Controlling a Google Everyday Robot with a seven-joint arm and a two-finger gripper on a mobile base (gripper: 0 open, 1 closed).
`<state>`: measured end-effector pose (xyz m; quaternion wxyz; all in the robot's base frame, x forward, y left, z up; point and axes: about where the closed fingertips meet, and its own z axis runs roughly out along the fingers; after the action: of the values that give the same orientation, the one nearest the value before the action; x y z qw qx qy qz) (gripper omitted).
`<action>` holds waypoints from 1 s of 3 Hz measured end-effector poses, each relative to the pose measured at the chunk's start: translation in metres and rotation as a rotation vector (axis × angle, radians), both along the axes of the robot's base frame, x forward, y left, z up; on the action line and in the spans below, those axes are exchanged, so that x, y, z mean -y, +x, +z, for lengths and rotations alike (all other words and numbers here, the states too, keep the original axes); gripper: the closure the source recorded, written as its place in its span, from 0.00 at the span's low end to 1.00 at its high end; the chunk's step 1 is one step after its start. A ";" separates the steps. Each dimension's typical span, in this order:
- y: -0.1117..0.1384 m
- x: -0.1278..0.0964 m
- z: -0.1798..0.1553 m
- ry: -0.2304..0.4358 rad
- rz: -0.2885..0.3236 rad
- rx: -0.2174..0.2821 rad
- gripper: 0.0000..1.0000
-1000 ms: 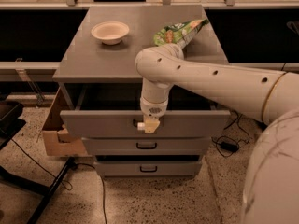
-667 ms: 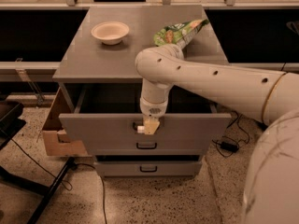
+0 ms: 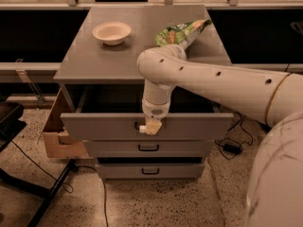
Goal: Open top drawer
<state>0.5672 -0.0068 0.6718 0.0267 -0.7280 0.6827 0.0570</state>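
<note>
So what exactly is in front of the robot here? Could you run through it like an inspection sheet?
Surface: grey cabinet top, two things on it.
Job's things: top drawer pulled well out, with a dark gap behind its front.
Clutter: pale bowl at the back left of the top; green snack bag at the back right.
Grippers: gripper at the top drawer's handle, arm reaching in from the right.
Cables: black adapter and cable on the floor to the right; thin cable on the floor in front.
Surroundings: two shallower drawers below; cardboard box against the cabinet's left side.
</note>
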 end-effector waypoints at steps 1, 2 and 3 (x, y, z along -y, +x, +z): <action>0.001 -0.001 0.000 0.000 0.000 0.000 1.00; 0.002 -0.002 -0.001 -0.002 0.000 0.000 1.00; 0.003 -0.001 -0.003 -0.014 -0.005 -0.004 1.00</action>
<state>0.5707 -0.0057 0.6689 0.0203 -0.7265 0.6848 0.0535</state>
